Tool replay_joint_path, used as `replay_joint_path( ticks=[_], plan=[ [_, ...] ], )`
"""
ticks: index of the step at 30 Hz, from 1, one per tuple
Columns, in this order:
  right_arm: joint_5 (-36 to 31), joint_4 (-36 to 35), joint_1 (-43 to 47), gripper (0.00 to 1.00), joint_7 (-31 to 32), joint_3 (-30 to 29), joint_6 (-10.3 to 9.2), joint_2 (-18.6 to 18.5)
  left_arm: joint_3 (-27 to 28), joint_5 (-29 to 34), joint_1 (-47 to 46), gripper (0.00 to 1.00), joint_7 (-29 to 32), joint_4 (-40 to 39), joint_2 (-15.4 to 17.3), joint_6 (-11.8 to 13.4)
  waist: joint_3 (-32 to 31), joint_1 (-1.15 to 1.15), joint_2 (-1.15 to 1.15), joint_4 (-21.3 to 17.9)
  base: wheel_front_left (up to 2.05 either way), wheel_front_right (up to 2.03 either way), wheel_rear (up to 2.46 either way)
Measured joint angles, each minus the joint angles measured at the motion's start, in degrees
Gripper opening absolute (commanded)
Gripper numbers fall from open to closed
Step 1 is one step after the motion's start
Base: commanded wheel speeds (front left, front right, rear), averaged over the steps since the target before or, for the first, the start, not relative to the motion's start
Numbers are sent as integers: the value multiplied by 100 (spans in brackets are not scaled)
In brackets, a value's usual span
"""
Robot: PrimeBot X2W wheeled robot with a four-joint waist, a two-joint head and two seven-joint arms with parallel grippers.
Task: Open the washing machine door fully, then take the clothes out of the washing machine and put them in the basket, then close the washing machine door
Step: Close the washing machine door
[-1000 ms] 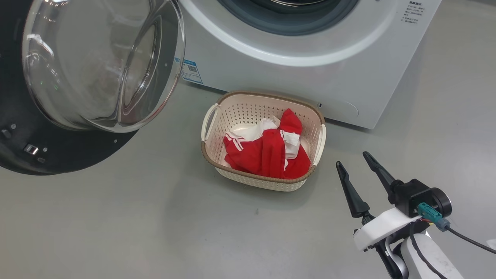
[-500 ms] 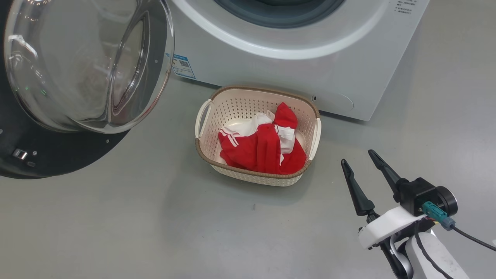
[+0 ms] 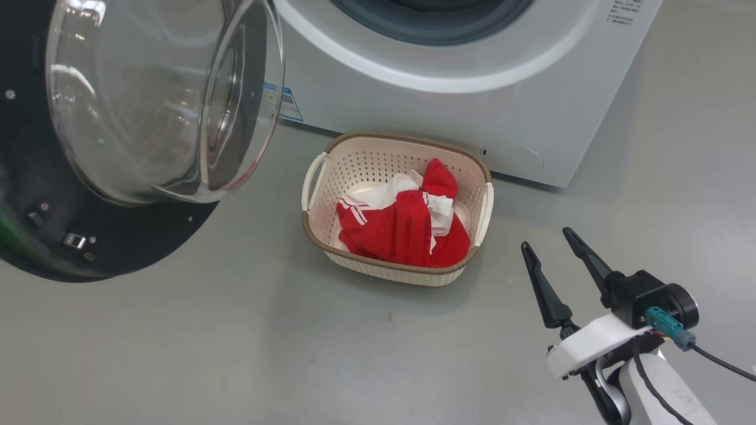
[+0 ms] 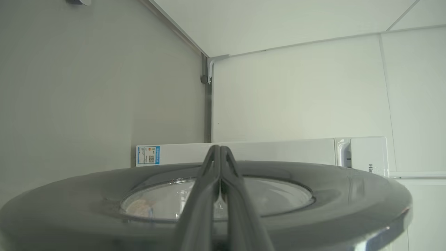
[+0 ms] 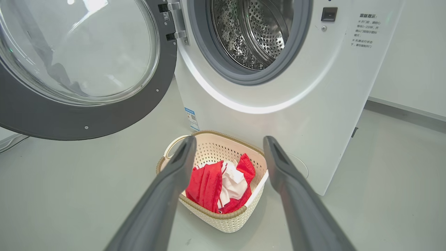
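— What is seen to have moved since half a second ago?

— In the head view, the washing machine door (image 3: 118, 248) is found further right, nearer the washing machine (image 3: 413, 106), by more than the slight shift of the whole picture. The basket (image 3: 366, 171) is kept in its place on the floor (image 3: 236, 342), just in front of the machine.

— What else is shown there?

— The clothes (image 3: 401, 230) are seen heaped inside the basket. The right gripper (image 3: 546, 238) is held above the floor, to the right of the basket and apart from it. Its jaws are spread wide, with nothing between them.

— What is given by the left wrist view?

— The left gripper (image 4: 220, 150) is seen with its fingers pressed together and nothing clamped. It is laid over the outer face of the washing machine door (image 4: 348, 195); whether that face is touched cannot be told. The machine's white side and blue label (image 4: 148, 155) are seen beyond.

— And by the right wrist view?

— The door (image 5: 69, 118) is shown open, hinged at the left of the opening as viewed, and the steel drum (image 5: 254, 31) is exposed. The basket (image 5: 230, 223) and clothes (image 5: 209, 184) are framed between the wide-spread fingers (image 5: 167, 195).
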Motion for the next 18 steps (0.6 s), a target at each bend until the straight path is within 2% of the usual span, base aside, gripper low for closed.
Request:
replay_joint_path(
  ticks=[8, 18],
  plan=[
    [44, 13, 1, 100, 0, -18, 0, 5, -369, -105, 14, 0, 907, -67, -21, -10, -51, 0, 0, 51, 0, 0, 0],
    [90, 103, 1, 100, 0, 1, 0, 43, -677, -509, 145, 0, 2169, -479, -109, -363, -193, 0, 0, 76, 0, 0, 0]
  ],
)
